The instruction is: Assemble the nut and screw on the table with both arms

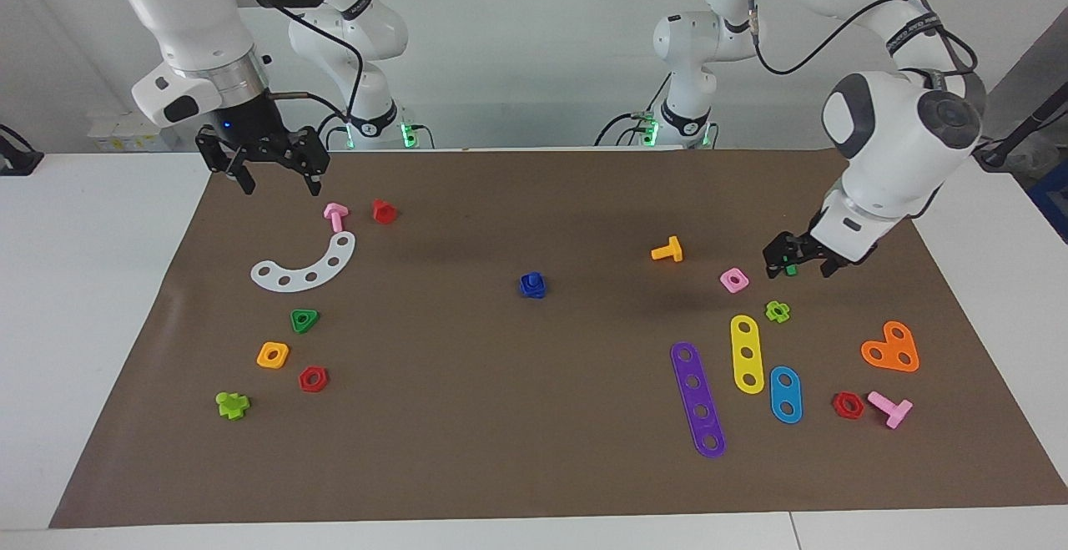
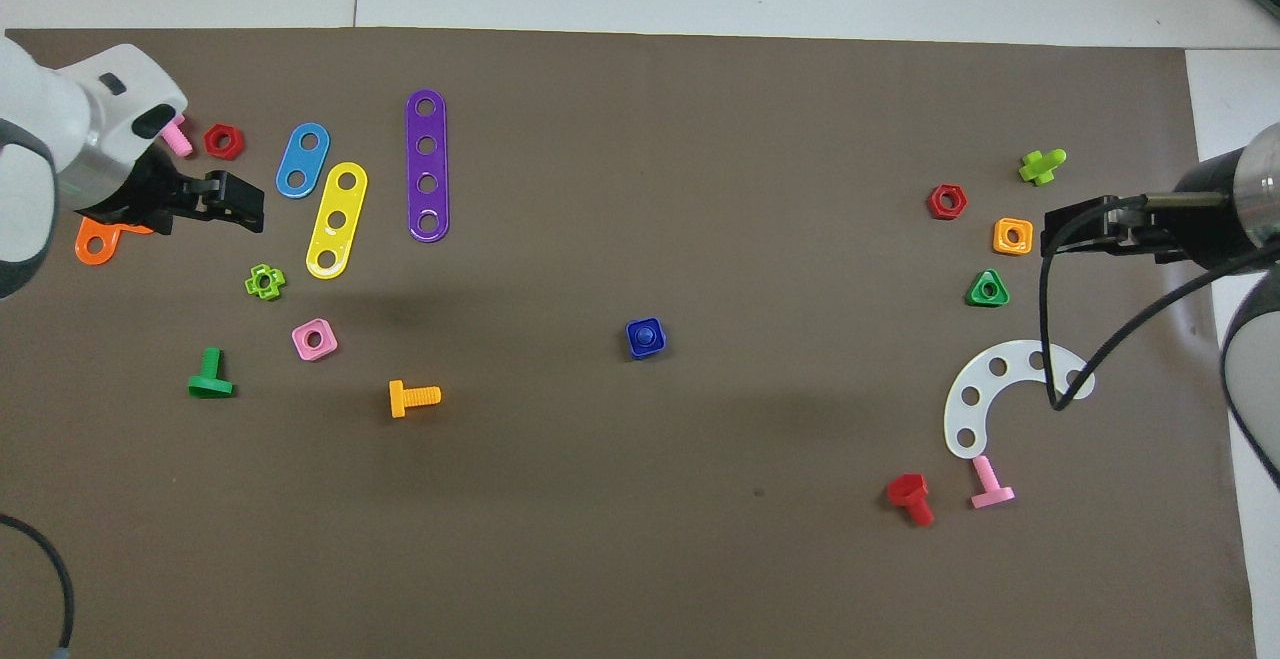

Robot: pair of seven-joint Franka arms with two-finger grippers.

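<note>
Now the right gripper is hanging over the mat at the right arm's end of the bench, jaws spread and carrying nothing. At mid-mat the blue nut is sitting with the screw seated in it. Over the left arm's end of the mat, the left gripper is hovering, jaws wide apart and holding nothing.

Left tool raised, empty (fingers apart), right tool raised, spread wide
</note>
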